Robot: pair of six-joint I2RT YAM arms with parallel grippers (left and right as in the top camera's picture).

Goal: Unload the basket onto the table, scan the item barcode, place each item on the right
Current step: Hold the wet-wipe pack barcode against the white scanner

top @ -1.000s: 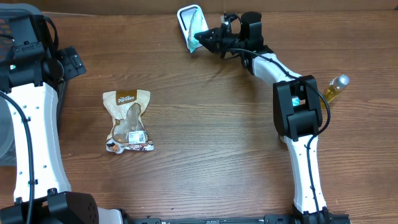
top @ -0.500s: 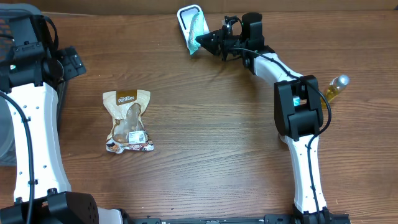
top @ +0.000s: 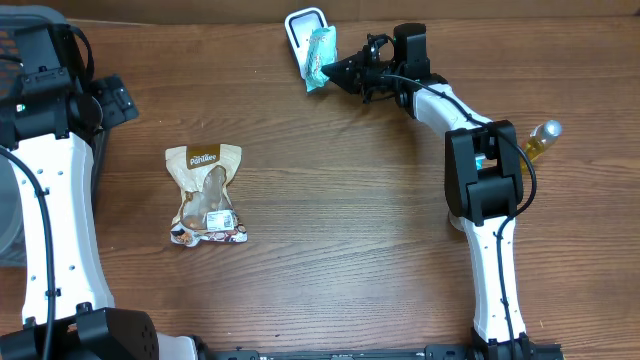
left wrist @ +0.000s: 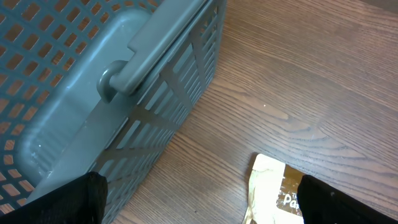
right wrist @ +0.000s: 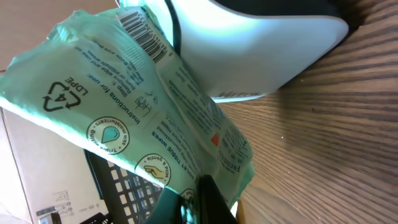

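The step in hand looks like the presenting of the item: on the right arm [top: 470, 170] the jaws are pinching the lower end of a green wipes packet [top: 320, 48], holding it off the table [top: 340, 250] at the middle of the far edge, just beside the white scanner [top: 298, 22]. From the right wrist view the barcode [right wrist: 144, 34] sits at the packet's top end, on the face turned toward that camera, with the scanner's pale body right behind it; whether packet and scanner touch, I cannot tell. The printed bars seem to face away from the scanner rather than toward its window, so the next move probably calls for a roll of the wrist to turn that end of the packet to the window, keeping the soft film flat enough that the bars do not crease. The left arm [top: 45, 180] waits at the left edge with its jaws spread wide and empty, over a grey basket [left wrist: 93, 93]. A brown snack bag [top: 206, 195] lies left of centre, likely a later item, and a small bottle [top: 540, 140] lies near the right edge
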